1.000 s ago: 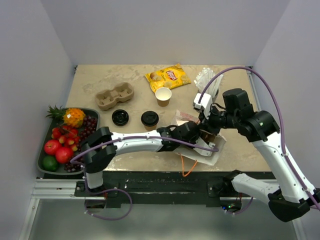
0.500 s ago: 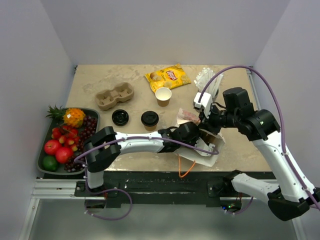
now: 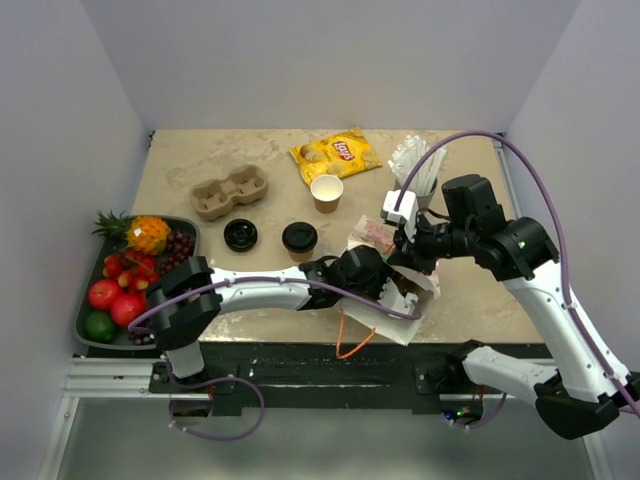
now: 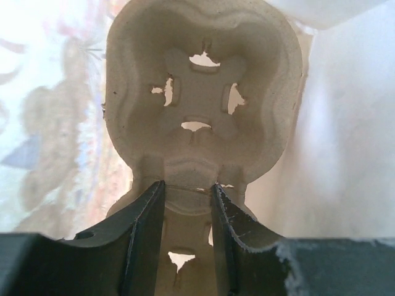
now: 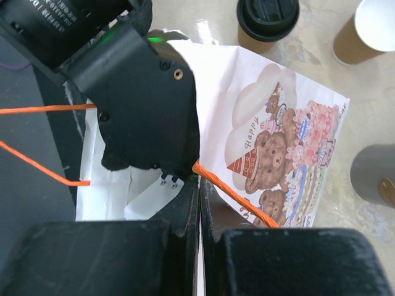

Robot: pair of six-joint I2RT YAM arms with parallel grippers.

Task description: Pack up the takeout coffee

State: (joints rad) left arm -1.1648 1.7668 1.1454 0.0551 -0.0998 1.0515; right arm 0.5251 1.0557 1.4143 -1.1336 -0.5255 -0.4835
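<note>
The takeout coffee, a tan paper cup with a black lid (image 3: 299,238), stands on the table left of the bag; the right wrist view shows it at the top (image 5: 266,17). My left gripper (image 4: 187,188) is inside a white bear-print paper bag (image 3: 392,322), shut on the middle rib of a tan pulp carrier (image 4: 197,92). From above, this gripper (image 3: 393,285) is mostly hidden by the bag. My right gripper (image 5: 199,185) is shut on the bag's upper edge (image 5: 278,142) and holds the mouth up (image 3: 408,262).
An open tan cup (image 3: 326,192), a loose black lid (image 3: 240,235) and another pulp carrier (image 3: 230,192) lie further back. A grey cup of straws (image 3: 415,170) and a chip bag (image 3: 335,153) sit at the rear. A fruit tray (image 3: 88,338) is at the left. Orange handles (image 3: 350,345) hang over the table's front edge.
The bag has shifted slightly left and toward the front edge, with both grippers in about the same place. The left arm's elbow has swung further left. Both grips are unchanged.
</note>
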